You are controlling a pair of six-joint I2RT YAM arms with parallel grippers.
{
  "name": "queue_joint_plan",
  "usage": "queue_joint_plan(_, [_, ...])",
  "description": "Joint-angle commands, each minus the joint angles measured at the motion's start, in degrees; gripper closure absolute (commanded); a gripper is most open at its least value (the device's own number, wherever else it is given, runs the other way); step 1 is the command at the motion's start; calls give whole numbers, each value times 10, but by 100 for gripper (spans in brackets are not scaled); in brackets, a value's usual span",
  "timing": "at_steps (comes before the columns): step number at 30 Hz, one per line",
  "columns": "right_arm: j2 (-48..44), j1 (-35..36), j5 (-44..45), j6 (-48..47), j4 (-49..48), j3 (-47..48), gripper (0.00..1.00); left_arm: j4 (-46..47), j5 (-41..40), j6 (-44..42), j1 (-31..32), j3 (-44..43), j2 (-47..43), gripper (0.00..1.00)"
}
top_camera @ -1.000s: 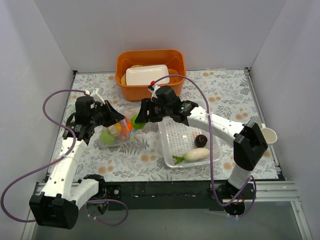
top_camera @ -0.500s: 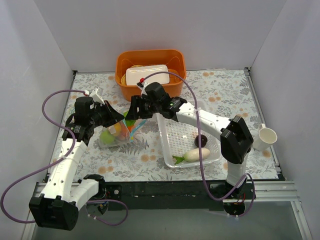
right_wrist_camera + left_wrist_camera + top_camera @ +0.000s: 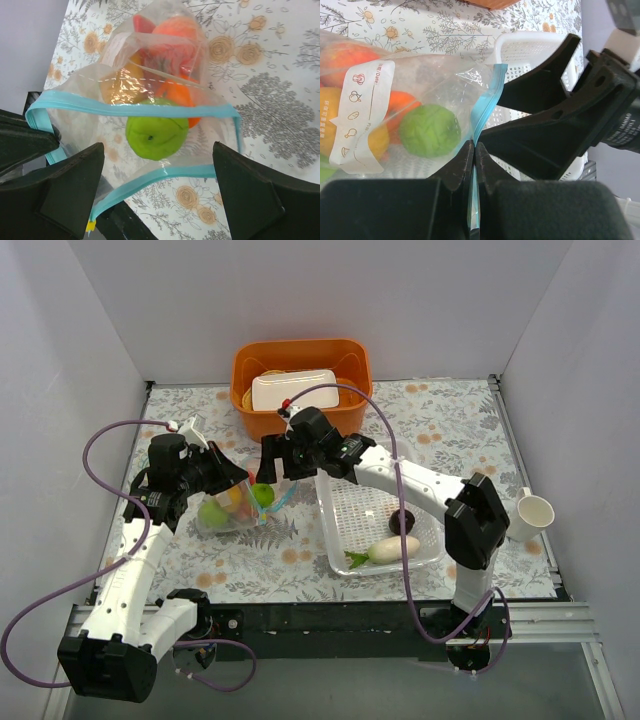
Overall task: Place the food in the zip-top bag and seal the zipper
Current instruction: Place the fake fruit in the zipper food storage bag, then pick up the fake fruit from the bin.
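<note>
The clear, crinkly zip-top bag [image 3: 222, 516] rests on the floral desk [image 3: 450, 430] with toy fruit inside and a green toy apple [image 3: 156, 134] at its open mouth. The left end effector [image 3: 474, 150] is clamped on the blue-teal zipper strip [image 3: 487, 100]. The right end effector [image 3: 268, 472] hangs over the mouth, spread wide and gripping nothing.

Glossy and creased: clear crinkly plastic zip-top bag [image 3: 445, 85], edged with a smooth blue-teal plastic zipper strip [image 3: 165, 111]. Inside, a matt, smooth green toy apple [image 3: 156, 132]. Nearby, a white mesh plastic basket [image 3: 370, 515], a glossy orange plastic tub [image 3: 241, 375], a matt floral-printed worktop [image 3: 450, 420].
</note>
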State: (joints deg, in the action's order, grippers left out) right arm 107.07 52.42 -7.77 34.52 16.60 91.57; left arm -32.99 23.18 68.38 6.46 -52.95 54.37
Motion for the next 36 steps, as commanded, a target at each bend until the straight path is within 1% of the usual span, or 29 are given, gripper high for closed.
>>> queue_joint_plan(1, [-73,-9,75,-18,49,2,4,-7,-2,-3,-2,-6,-20,100])
queue_joint_plan(2, [-100,-12,123,-21,69,-10,4,-7,-2,-4,-3,-6,-21,100])
queue_joint_plan(3, [-117,-14,143,-23,77,-25,4,-9,-2,-4,-2,-4,-22,100])
queue_joint_plan(4, [-153,-15,161,-23,83,-61,2,-10,-3,-4,-2,-2,-22,100])
queue_joint_plan(5, [-171,-21,199,-21,91,-81,2,-10,-3,-4,-2,-2,-22,100])
queue_joint_plan(6, [-189,-24,216,-17,105,-100,2,-9,-3,-4,-2,-1,-23,100])
queue_joint_plan(7, [-207,-28,233,-15,118,-140,2,-8,-2,-4,-2,1,-23,100])
queue_joint_plan(8, [-235,-40,269,-9,134,-155,2,-8,-2,-4,-2,1,-21,100])
queue_joint_plan(9, [-246,-49,284,8,170,-175,2,-8,-2,-4,-2,2,-22,100])
queue_joint_plan(11, [-273,-78,311,22,202,-225,2,-6,-2,-4,-2,2,-21,100])
queue_joint_plan(13, [-297,-98,319,38,238,-256,2,-5,-2,-4,-2,0,-18,100])
queue_joint_plan(14, [-306,-114,324,41,245,-289,2,-4,-2,-4,-2,0,-17,100])
queue_joint_plan(18, [-346,-144,334,56,254,-344,2,-3,-2,-4,-2,-2,-13,100])
queue_joint_plan(21, [-358,-167,334,61,256,-365,2,-2,-3,-4,-2,-3,-12,100])
queue_joint_plan(25, [-341,-181,332,62,255,-379,2,-1,-3,-6,-2,1,-10,100])
queue_joint_plan(30, [-310,-188,299,57,230,-393,2,-1,-2,-8,-2,4,-12,100])
queue_joint_plan(36, [-295,-188,283,55,221,-395,7,7,2,-9,-2,21,-13,100])
